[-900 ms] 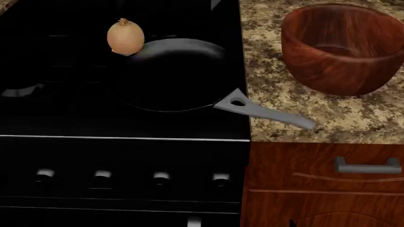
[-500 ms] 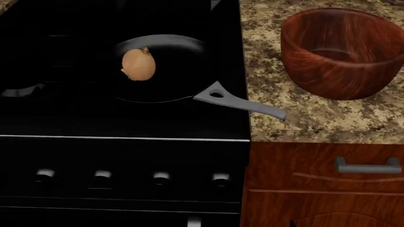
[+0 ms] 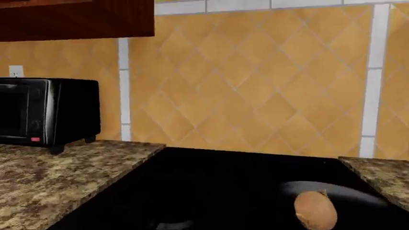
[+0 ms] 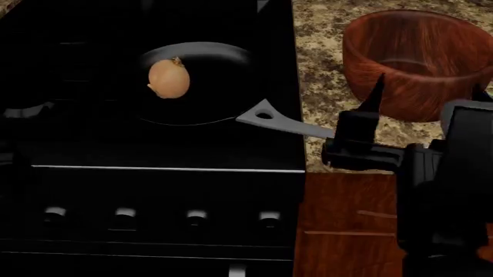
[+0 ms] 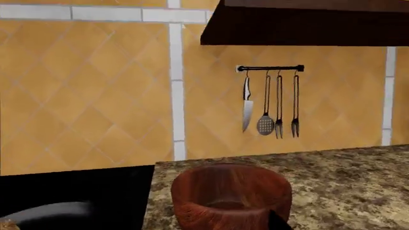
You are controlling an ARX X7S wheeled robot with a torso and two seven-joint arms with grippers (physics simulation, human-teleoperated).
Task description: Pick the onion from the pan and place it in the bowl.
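Onion [image 4: 168,79] lay inside the pan [image 4: 208,92], on the left part of its black floor in the head view, close to the rim on that side. Its long axis was almost upright in that view, only a little tilted, and the brownish dried tip pointed toward the far side of the stove, slightly to the right. In the left wrist view the onion [image 3: 315,215] appeared low and near, against the dark inside of the pan [image 3: 357,199].

The grey handle [image 4: 289,125] of the pan went out to the right and toward the robot, with the teardrop hole near its base, and its far end was hidden behind the right gripper [image 4: 428,95]. The pan stood on a black stove [image 4: 92,115]. Just beside the stove, on the speckled stone counter [image 4: 320,69], stood the bowl [image 4: 419,57], well apart from the onion and to its right.

The right gripper was in front of the bowl in the head view. One dark pointed finger [image 4: 375,95] was clear, the other showed only at the picture's edge, and nothing was between them; the fingers stood spread. The left gripper showed only in part, at the left edge of the head view.

In the right wrist view the bowl [image 5: 230,196] stood below a rail of hanging utensils [image 5: 271,103] on the tiled wall.
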